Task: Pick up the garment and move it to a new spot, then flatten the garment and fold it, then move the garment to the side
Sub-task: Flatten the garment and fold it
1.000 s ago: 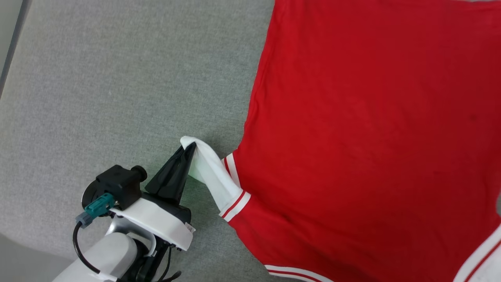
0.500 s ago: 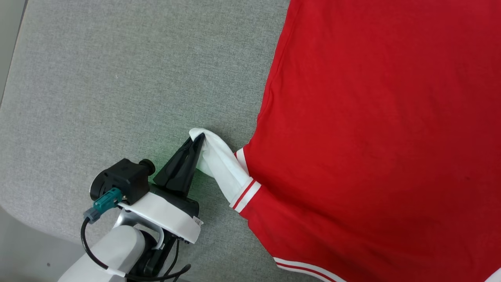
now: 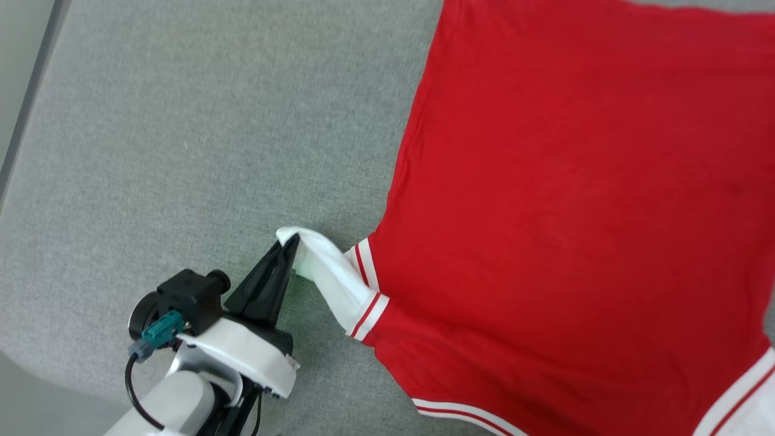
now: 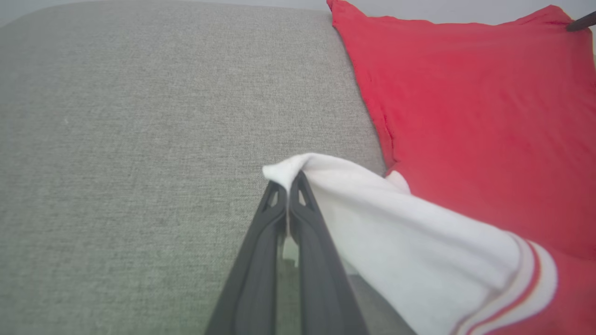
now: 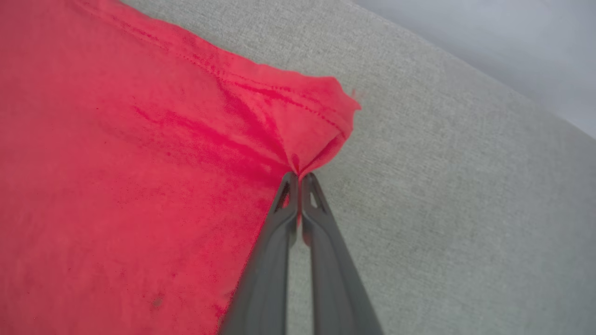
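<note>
The garment (image 3: 575,212), a red shirt with white sleeves and red-white striped trim, lies spread on the grey surface with its plain red side up. My left gripper (image 3: 289,243) is shut on the tip of the white sleeve (image 3: 327,275), lifting it off the surface; the left wrist view shows the sleeve (image 4: 396,218) draped over the closed fingertips of the left gripper (image 4: 288,179). In the right wrist view my right gripper (image 5: 298,177) is shut on a pinched red corner of the garment (image 5: 321,116) at its hem.
A grey fabric-covered table (image 3: 181,133) lies under everything, with open room left of the shirt. Its rounded near-left edge (image 3: 36,369) and a pale floor strip at the far left bound the surface.
The head camera has shifted between frames. The left gripper keeps its hold on the white sleeve. Whether the right gripper changed cannot be told from the earlier frames.
</note>
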`<state>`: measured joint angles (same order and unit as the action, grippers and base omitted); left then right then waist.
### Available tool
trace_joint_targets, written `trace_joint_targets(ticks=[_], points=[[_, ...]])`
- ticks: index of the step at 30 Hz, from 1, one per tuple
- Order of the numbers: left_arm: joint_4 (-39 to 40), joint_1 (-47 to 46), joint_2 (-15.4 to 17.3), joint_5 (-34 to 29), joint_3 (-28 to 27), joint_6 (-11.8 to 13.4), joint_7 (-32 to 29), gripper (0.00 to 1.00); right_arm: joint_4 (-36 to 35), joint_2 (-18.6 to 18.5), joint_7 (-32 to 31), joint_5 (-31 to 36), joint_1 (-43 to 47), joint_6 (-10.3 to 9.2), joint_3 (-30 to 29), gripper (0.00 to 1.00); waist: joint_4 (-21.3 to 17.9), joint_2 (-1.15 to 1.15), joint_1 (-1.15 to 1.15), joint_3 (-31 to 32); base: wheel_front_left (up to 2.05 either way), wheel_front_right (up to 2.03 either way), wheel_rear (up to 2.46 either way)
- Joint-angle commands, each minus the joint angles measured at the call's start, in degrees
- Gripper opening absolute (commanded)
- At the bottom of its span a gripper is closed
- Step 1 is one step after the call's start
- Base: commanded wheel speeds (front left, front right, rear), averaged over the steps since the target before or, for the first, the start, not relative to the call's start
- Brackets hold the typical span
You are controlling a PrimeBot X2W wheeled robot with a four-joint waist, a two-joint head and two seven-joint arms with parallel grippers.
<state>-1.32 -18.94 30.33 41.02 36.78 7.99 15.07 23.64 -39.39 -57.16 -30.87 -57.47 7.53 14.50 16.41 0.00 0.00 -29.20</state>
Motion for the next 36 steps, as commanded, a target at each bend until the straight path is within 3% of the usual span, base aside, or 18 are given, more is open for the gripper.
trace_joint_targets(ticks=[1, 11, 19, 25, 29, 36], points=[[-0.1, 1.4, 0.6, 0.0, -0.2, 0.4, 0.1, 0.00, -1.1, -1.6, 0.6, -1.3, 2.2, -0.08, 1.6, 0.00, -2.3, 0.00, 0.00, 4.3, 0.00, 0.00, 0.00], [1.1, 8.5, 3.7, 2.0, -1.2, 3.0, -0.6, 0.00, -11.3, -9.5, 3.5, -11.6, 17.7, -0.07, 7.1, 0.00, -7.8, 0.00, 0.00, 14.9, 0.00, 0.00, 0.00], [2.3, 13.2, 5.3, 3.3, -1.7, 4.8, -0.9, 0.00, -18.3, -11.4, 6.2, -17.3, 37.1, -0.07, 2.8, 0.00, -10.9, 0.00, 0.00, 20.0, 0.00, 0.00, 0.00], [3.1, 15.3, 6.2, 3.7, -2.0, 5.8, -0.8, 0.00, -21.4, -8.9, 8.0, -18.1, 52.2, -0.07, -3.4, 0.00, -11.9, 0.00, 0.00, 21.5, 0.00, 0.00, 0.00], [3.6, 15.8, 6.4, 3.8, -2.1, 6.1, -0.8, 0.00, -22.4, -5.3, 8.6, -17.7, 61.6, -0.06, -6.7, 0.00, -12.2, 0.00, 0.00, 21.7, 0.00, 0.00, 0.00], [3.6, 15.7, 6.2, 3.7, -1.9, 6.2, -0.8, 0.00, -21.2, 1.3, 10.4, -15.9, 70.5, -0.06, -9.8, 0.00, -12.3, 0.00, 0.00, 21.3, 0.00, 0.00, 0.00]])
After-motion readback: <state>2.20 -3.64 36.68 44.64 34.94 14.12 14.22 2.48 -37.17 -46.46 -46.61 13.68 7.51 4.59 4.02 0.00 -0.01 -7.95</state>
